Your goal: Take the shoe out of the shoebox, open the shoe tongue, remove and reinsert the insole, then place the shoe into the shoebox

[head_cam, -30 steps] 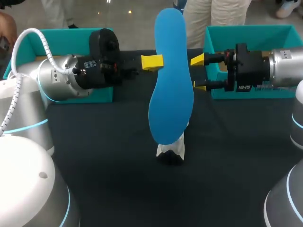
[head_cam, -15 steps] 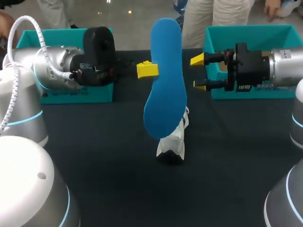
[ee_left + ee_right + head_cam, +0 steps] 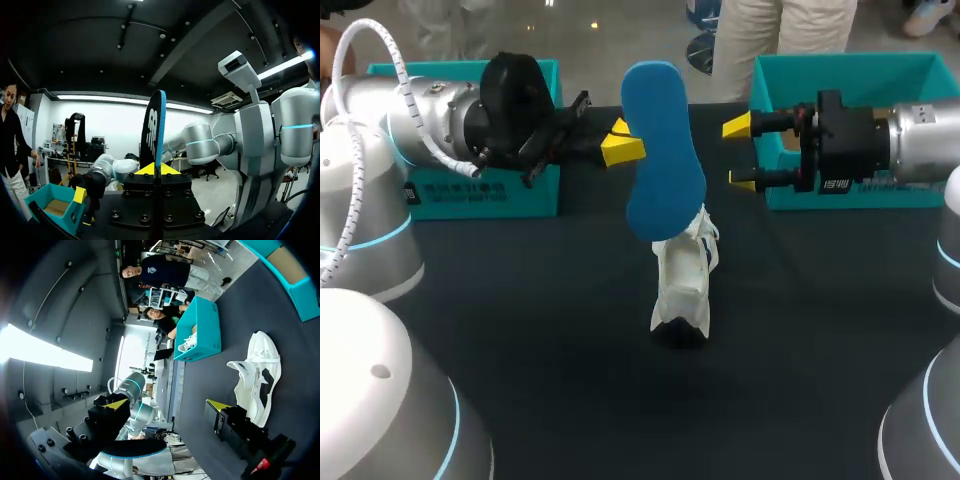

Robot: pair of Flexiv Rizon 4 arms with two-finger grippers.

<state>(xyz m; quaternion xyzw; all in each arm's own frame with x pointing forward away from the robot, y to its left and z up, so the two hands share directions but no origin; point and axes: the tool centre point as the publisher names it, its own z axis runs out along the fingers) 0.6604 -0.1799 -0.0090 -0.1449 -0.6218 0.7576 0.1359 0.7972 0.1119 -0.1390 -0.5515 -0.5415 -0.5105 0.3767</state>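
Surface: dark matte table (image 3: 570, 400), with a teal shoebox behind each arm, the left shoebox (image 3: 480, 195) and the right shoebox (image 3: 840, 75).

Left gripper (image 3: 625, 143): jaws closed flat on the insole (image 3: 660, 150), one tip on each face. In the wrist view the insole (image 3: 154, 125) stands edge-on between the tips and runs straight ahead of them.

Right gripper (image 3: 740, 155): jaws wide apart, nothing between them. It faces the left gripper, with the insole in between.

Shoe (image 3: 685, 285): out of the box, resting on the table below and ahead of both grippers. The lower end of the insole hangs over its collar; contact cannot be told from here. From the right wrist the shoe (image 3: 255, 375) lies just beside the lower finger.

Step, judged: insole is out and reinsertion comes next.
- Point the insole's wider end into the collar and feed it along the sole line, not straight down.
- The right gripper should pin the heel or hold the tongue back first, because the shoe looks light enough to skid.
- Grip low on the insole to limit buckling.

Materials:
- Insole: thin blue foam, a flat sheet with rounded ends, likely bendy.
- Shoe: white soft knit upper with black patches and loose laces, likely to collapse easily.
- Boxes: stiff card with sharp rims.
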